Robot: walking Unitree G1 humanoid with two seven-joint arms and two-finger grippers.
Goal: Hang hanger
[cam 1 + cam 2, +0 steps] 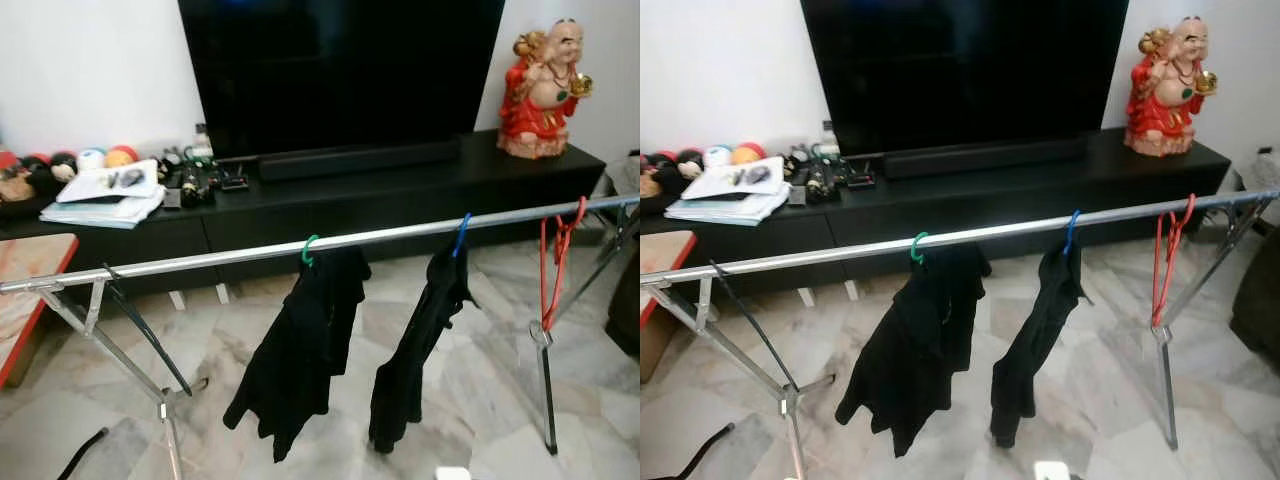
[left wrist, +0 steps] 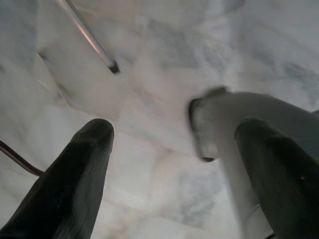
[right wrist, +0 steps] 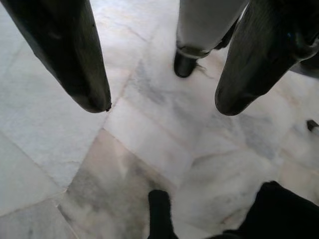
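At the far left a low red-edged bench (image 1: 30,270) stands by the drying rack's crossed legs (image 1: 130,340). Behind it, the long black counter (image 1: 400,190) carries papers (image 1: 105,195), small gadgets, a soundbar and, at its right end, a red figurine (image 1: 540,90), with the television (image 1: 340,70) above.

The silver rail (image 1: 250,252) runs from lower left to upper right across the view. Going along it: a black hanger near the left end, then a green hanger (image 1: 309,250) with a black garment (image 1: 300,350), then a blue hanger (image 1: 461,233) with a second black garment (image 1: 415,350), then an empty red hanger (image 1: 556,265) hooked near the right end. The red hanger hangs with its long axis close to vertical, hook up on the rail, its body pointing down toward the marble floor (image 1: 480,300), seen nearly edge-on.

Judging by this, four hangers are on the rail and nothing is being carried, so the hanging looks done or between items.

The left tool (image 2: 174,144) points at the floor with its fingers spread apart and nothing between them; the right tool (image 3: 159,107) is likewise spread wide and empty above the tiles.
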